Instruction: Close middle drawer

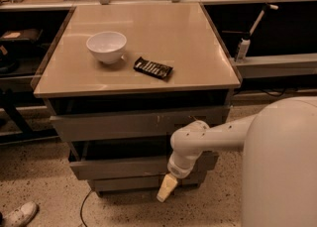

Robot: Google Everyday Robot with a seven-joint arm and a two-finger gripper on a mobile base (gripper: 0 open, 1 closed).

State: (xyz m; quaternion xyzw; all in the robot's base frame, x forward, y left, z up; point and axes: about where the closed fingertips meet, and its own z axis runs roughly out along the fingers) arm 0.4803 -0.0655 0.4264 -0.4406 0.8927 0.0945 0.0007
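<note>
Low on the cabinet front, middle drawer (119, 167) sits nearly shut, gripper (167, 189) by its right end, grip state can't tell; mid-push, next: press straight in till flush.

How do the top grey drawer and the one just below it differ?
The top drawer bears small pale marks on its front; the middle drawer is plain-fronted. The top drawer sits right under the tabletop; the middle drawer sits lower, its right end hidden behind the robot arm, whose tool hangs just below that drawer's front. Both are grey and handleless, with a dark gap above.
</note>
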